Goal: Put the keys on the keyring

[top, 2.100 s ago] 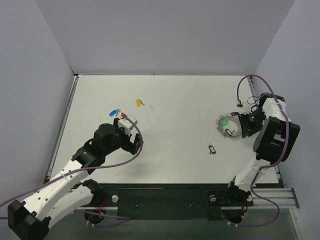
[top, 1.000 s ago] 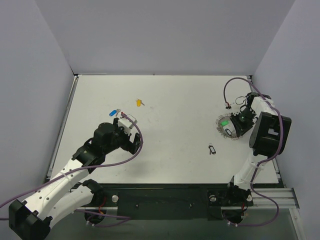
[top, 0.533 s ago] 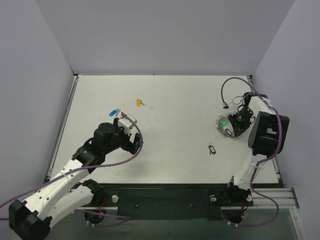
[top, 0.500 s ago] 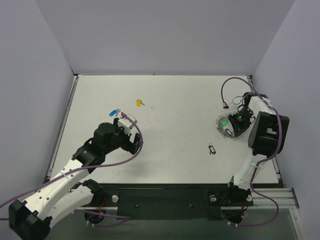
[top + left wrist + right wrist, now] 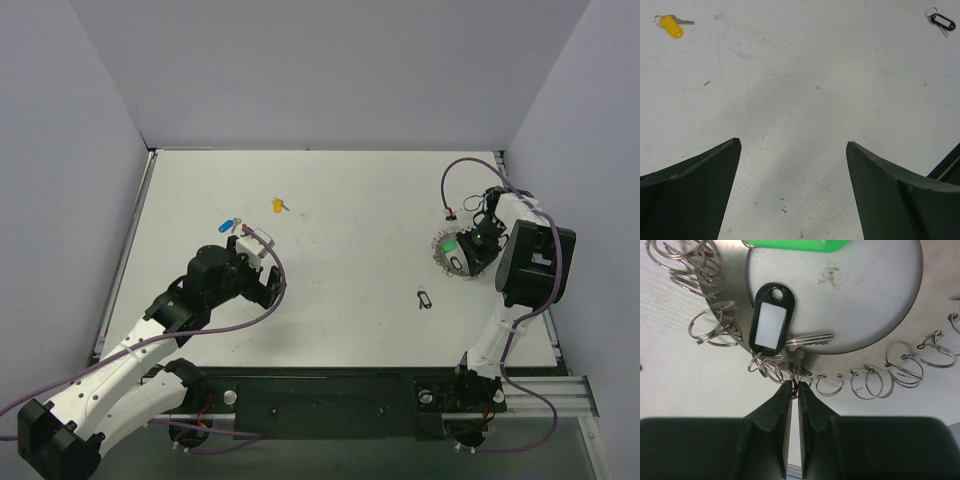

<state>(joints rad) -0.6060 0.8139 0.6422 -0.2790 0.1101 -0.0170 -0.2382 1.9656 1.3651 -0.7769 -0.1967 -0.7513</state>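
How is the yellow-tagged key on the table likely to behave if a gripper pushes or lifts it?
Probably very light: the yellow key looks tiny beside the left gripper. Lying flat on the table, it would likely slide, not roll. Tag, ring and blade seem loosely joined, so it may dangle when lifted.

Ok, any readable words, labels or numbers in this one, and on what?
None readable.
The black plastic key tag on the round silver metal keyring disc: its white face is blank.
The yellow plastic key tag and the small black key tag lying loose: too small to show any writing.
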